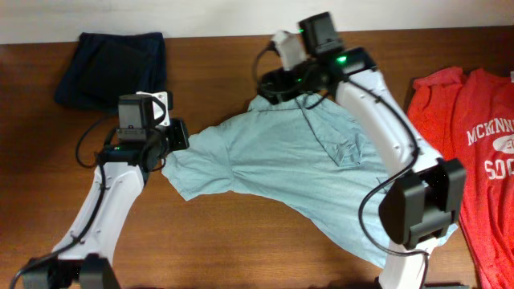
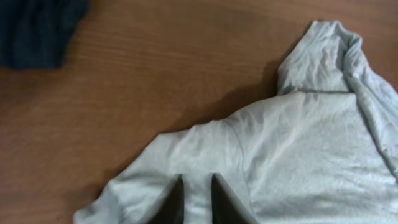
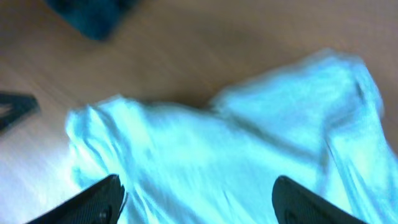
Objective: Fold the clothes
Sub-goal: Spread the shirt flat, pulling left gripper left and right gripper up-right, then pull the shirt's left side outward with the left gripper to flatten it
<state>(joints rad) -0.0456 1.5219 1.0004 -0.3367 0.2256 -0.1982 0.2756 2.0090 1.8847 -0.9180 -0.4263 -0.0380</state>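
Partly under right arm (image 1: pixel 385 120): grey-teal T-shirt (image 1: pixel 273 160); red T-shirt (image 1: pixel 470 120) cropped.

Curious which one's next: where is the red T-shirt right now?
In the overhead view, the red T-shirt lies at the far right of the table, just right of the pale T-shirt.

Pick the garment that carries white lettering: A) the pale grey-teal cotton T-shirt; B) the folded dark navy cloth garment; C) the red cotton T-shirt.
C: white letters run across the front of the red cotton T-shirt, while the pale grey-teal cotton T-shirt and the folded dark navy cloth garment show none.
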